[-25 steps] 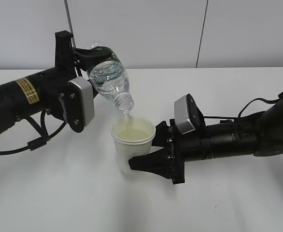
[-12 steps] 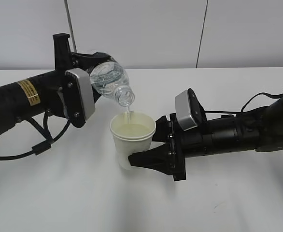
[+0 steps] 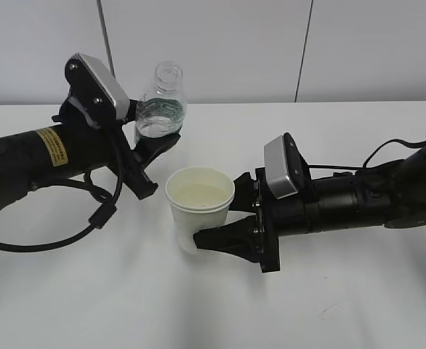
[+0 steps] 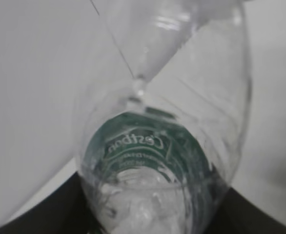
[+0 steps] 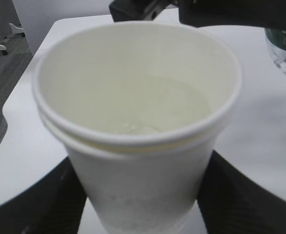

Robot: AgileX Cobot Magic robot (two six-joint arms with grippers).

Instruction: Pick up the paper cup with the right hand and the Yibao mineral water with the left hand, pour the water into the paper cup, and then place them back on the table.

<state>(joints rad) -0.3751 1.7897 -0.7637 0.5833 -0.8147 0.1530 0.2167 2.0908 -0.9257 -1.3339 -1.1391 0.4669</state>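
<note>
**Bottle upright, cup holding water**

The table [image 3: 89,305] is sitting there plain white and mostly bare, with a pale wall panel behind it. In the right wrist view the tabletop's corner is showing at the left, with grey floor beyond it.

Counting: one paper cup [image 3: 200,211], though its rim is looking doubled, like two nested. One Yibao mineral water [image 3: 160,103]. Two arms.

The right hand [image 3: 224,229] is gripping the cup low on its sides, fingers clamped on it, cup standing upright near the table's middle with water [image 5: 155,109] sitting inside. The left hand [image 3: 151,149] is holding the bottle by its lower part, fingers closed around it, neck pointing up, up-left of the cup and clear of it. Some water is sitting in the bottle.

Lots of open tabletop is lying in front of both arms and off to the right rear.
</note>
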